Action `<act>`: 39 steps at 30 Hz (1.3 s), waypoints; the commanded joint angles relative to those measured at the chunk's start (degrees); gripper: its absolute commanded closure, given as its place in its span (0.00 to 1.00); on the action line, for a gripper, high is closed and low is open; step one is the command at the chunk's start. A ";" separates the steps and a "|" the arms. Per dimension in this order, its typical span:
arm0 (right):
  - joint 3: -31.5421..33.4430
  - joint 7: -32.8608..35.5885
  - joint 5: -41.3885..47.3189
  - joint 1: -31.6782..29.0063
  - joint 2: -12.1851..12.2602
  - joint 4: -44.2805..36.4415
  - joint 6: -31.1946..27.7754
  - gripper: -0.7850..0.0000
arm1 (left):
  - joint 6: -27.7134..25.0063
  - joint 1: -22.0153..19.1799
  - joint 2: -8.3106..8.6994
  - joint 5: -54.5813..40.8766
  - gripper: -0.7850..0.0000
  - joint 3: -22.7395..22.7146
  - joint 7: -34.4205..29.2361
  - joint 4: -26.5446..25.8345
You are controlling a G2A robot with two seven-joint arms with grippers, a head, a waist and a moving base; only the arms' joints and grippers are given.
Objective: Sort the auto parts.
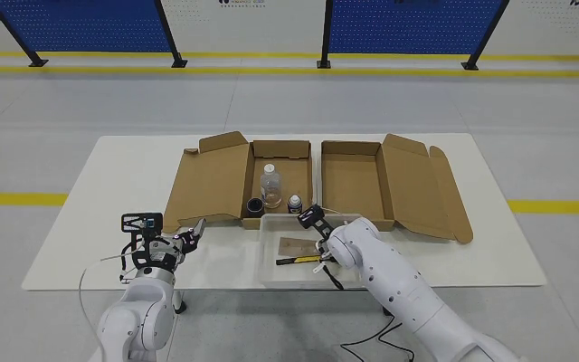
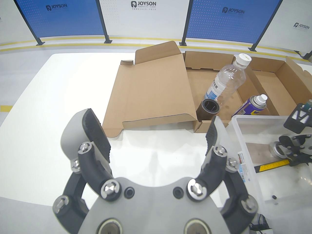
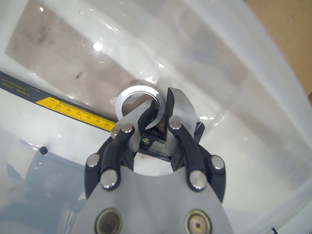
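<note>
Where the fingers [image 3: 180, 105] of the right gripper [image 3: 161, 98] come together, they pinch the wall of a silver metal ring [image 3: 121, 98]. One finger is inside its bore and the other outside, with only the ring's thickness between them. The ring's open face turns up toward the wrist, its axis somewhat tilted; whether its lower edge touches the floor beneath cannot be told. Just beside it a black-and-yellow ruler [image 3: 73, 113] lies flat on the floor of the clear plastic bin [image 1: 264, 262]. Its long axis runs across the bin from the robot's left to its right, and the end under the gripper seems to carry a small display. The bin sits at the near edge of the table [image 1: 90, 208], in front of two open cardboard boxes. The left box [image 1: 280, 149] holds a clear bottle [image 2: 226, 79], a spray can [image 2: 253, 104] and a black cylinder [image 2: 208, 109], all upright near its front wall, caps and open end up. The right box [image 1: 353, 185] lies just beside it. The left gripper [image 2: 151, 118] hovers over the table to the left of the bin, fingers spread wide, holding nothing.
</note>
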 commanded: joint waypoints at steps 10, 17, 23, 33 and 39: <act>1.93 0.16 -1.87 -1.55 0.31 -4.51 -0.38 1.00 | 0.00 0.00 0.00 0.00 0.00 0.00 0.00 0.00; 7.79 0.88 -2.41 -7.08 2.08 -15.78 0.07 1.00 | 0.00 0.00 0.00 0.00 0.00 0.00 0.00 0.00; 17.94 -2.16 11.06 -16.33 3.55 -27.80 0.80 1.00 | 0.00 0.00 0.00 0.00 0.00 0.00 0.00 0.00; 29.41 -10.40 32.58 -28.95 4.82 -32.72 -2.45 1.00 | 0.00 0.00 0.00 0.00 0.00 0.00 0.00 0.00; 33.98 -17.89 33.01 -31.40 5.50 -36.32 -5.29 1.00 | 0.00 0.00 0.00 0.00 0.00 0.00 0.00 0.00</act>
